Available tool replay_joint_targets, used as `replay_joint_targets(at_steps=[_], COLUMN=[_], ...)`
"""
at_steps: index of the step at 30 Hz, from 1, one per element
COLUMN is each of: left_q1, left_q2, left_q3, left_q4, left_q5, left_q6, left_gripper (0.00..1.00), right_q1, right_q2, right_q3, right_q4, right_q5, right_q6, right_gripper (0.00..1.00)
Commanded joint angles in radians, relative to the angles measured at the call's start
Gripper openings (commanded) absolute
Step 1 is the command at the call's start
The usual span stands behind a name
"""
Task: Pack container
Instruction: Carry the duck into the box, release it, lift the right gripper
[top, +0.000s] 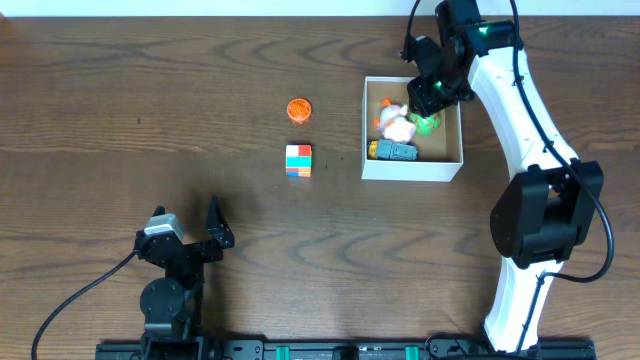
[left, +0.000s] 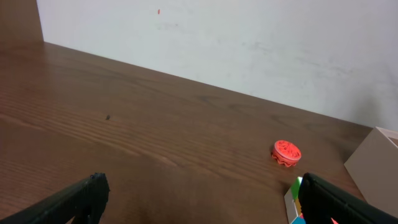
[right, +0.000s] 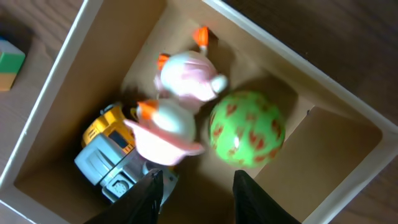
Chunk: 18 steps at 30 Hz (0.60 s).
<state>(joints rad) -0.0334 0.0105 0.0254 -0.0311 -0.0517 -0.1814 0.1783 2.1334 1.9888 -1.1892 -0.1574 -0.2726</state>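
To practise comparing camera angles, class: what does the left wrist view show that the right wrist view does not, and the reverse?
Left wrist only: the round orange toy and the pale wall. Right wrist only: a green ball, two pink-white duck toys and a yellow-grey toy inside the container. Both: the container, the coloured block, the wooden table.

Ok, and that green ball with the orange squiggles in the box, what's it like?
The round green ball with orange blotches looks like smooth, shiny plastic, and it looks whole. It lies on the brown cardboard floor inside the square white-walled container, next to an inner side wall. The pale pink toy with orange bits sits right beside it and seems to touch it. Nothing is gripping the ball.
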Motion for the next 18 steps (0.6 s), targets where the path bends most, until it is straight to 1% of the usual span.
replay_joint_targets(at_steps=[1,2,4,5,6,9,11,16,18], left_q1=[0.004,0.004,0.004,0.004,0.004,0.004,0.004,0.004,0.004], left_q2=[-0.005,-0.005,-0.005,-0.005,-0.005,-0.005,-0.005,-0.005,-0.005], left_q3=[-0.021,-0.021,-0.021,-0.021,-0.021,-0.021,-0.021,-0.021,-0.021], left_q4=[-0.038,-0.038,-0.039,-0.038,-0.038,-0.038,-0.039,-0.039,-0.038], left_q5=[-0.008,-0.008,-0.008,-0.008,-0.008,-0.008,-0.008,-0.008,-0.008], left_q6=[0.016,0.016,0.016,0.016,0.016,0.016,0.016,0.016,0.016], left_gripper=[0.98,0.98,0.98,0.98,0.98,0.98,0.98,0.98,0.98], right_q1=[0.018,0.017,0.011,0.006,-0.002,-0.042,-0.085,-0.238,-0.293], right_q2=[-0.019,-0.025,-0.044,-0.053,-0.066,-0.100,-0.122,-0.148,-0.138], right_q3=[0.033,0.043,0.075,0.090,0.108,0.148,0.157,0.157,0.148], right_q4=[0.000,0.000,0.000,0.000,-0.003,-0.006,-0.006,-0.033,-0.035], right_q5=[-0.004,-0.003,0.031,0.070,0.121,0.256,0.301,0.303,0.304], right_q6=[0.111,0.135,0.214,0.271,0.339,0.482,0.540,0.608,0.609], right_gripper=[0.43,0.46,0.56,0.65,0.99,0.99,0.99,0.99,0.99])
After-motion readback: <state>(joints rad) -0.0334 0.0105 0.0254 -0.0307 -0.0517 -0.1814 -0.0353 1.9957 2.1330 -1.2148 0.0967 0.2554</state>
